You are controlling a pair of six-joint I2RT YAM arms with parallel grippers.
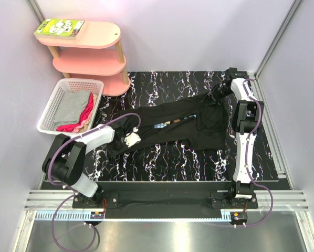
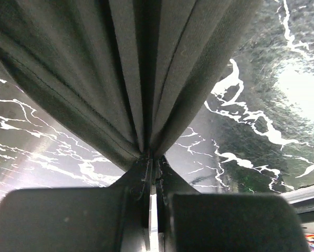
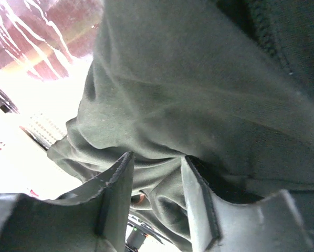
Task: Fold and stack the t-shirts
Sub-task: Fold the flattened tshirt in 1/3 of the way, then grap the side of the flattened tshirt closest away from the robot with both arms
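The black t-shirt [image 1: 178,126] lies stretched across the counter [image 1: 167,163], its long axis running left to right between the two arms. The left tool [image 1: 132,138] is pinched tight on the near-left end. The right tool [image 1: 220,90], fingers part-way apart, is opening over the cloth at the far-right end.

Evenly bright overhead view, glare on table [image 2: 299,84], right wrist background blown out, black t-shirt [image 3: 199,105] perhaps slightly blurred.
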